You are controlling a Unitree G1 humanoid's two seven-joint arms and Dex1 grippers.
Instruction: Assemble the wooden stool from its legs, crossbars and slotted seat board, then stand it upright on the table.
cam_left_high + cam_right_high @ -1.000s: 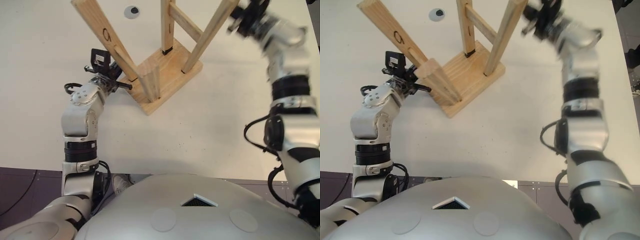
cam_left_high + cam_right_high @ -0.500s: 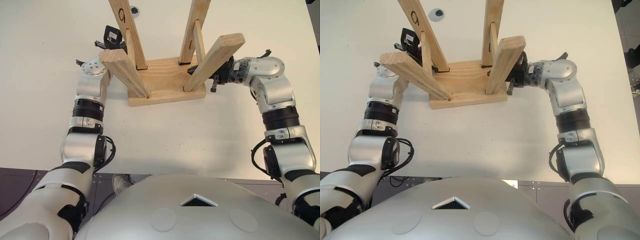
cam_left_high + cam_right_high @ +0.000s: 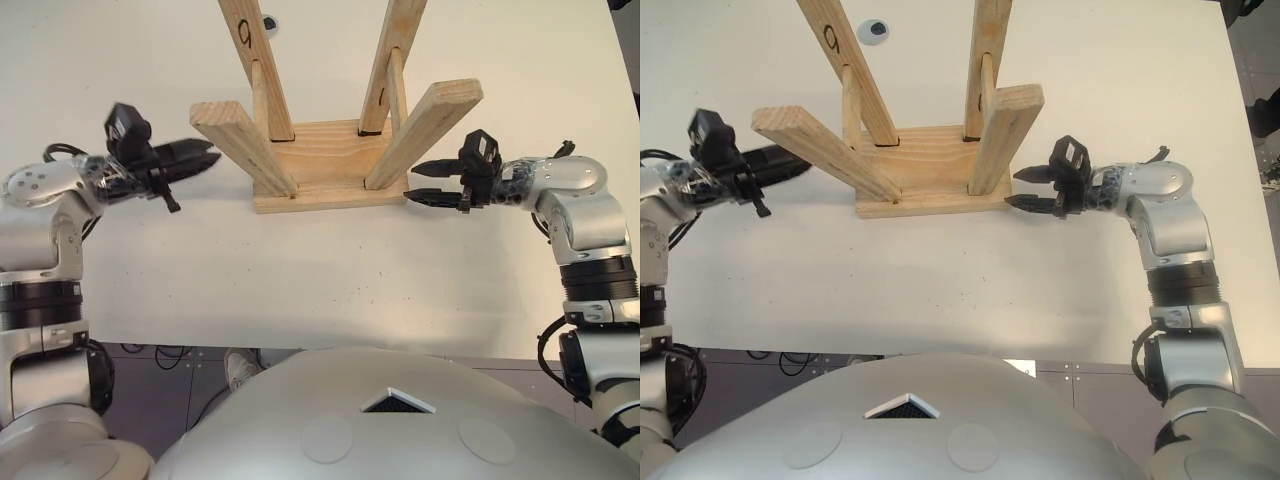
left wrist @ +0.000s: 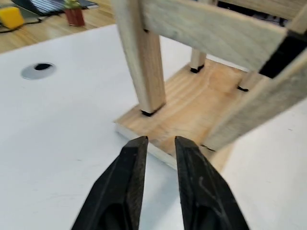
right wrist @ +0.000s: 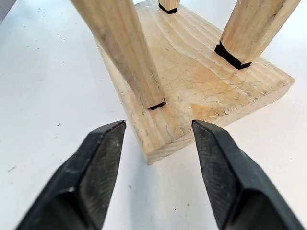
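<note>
Wooden stool point(image 3: 330, 165) inverted; wrist view shows right gripper point(image 5: 158, 123) spread wide

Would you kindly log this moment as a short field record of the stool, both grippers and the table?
stool: assembled, upside down, seat board flat on table, legs pointing up
left gripper: narrowly open, empty, pointing at board's left end
right gripper: wide open, empty, pointing at board's right end
table: white, grey round insert behind stool
</note>
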